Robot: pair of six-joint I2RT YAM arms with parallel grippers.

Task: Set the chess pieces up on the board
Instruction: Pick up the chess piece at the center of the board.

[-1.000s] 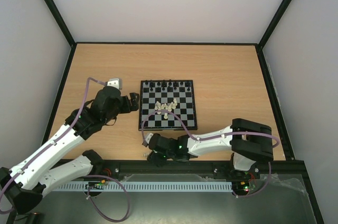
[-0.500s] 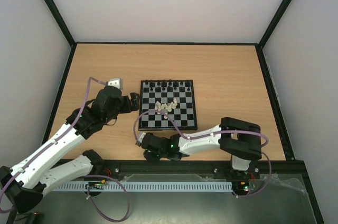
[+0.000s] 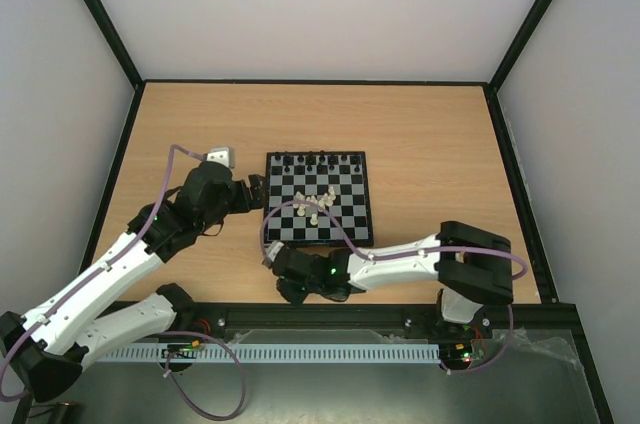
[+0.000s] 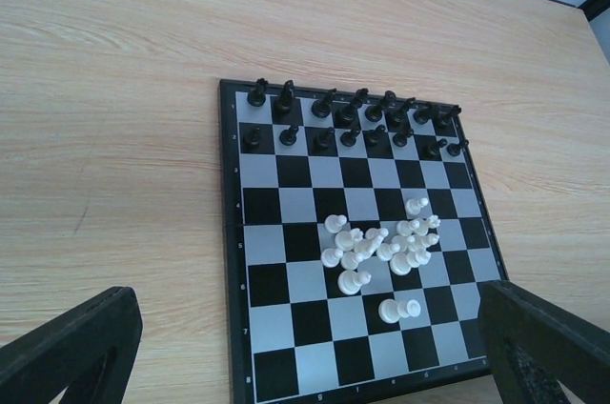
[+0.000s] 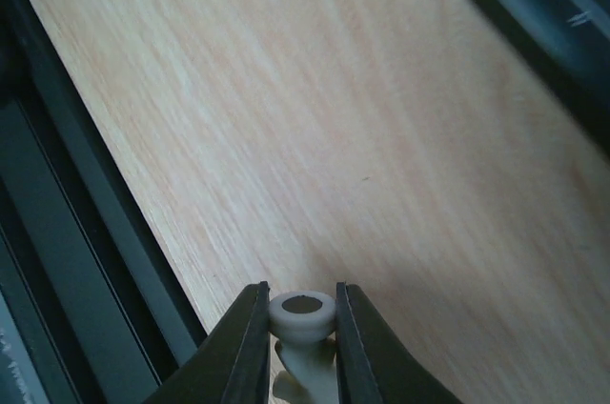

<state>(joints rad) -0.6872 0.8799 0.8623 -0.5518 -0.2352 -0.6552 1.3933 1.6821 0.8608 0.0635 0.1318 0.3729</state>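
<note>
It looked like a robotics lab test cell: a pale wooden counter [image 3: 420, 124] boxed in by plain white panels [image 3: 320, 4] on black framing [image 3: 100, 12], with a slotted cable duct [image 3: 330, 353] running along the counter's near edge.

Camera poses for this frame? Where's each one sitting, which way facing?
Top external: above and behind the bases, facing down; left arm, right arm and board show.
Left wrist: looks down across the board; own spread fingers at bottom corners.
Right wrist: low over bare wood; fingers clamp a cream piece.
Shared: the board, in all three.
</note>
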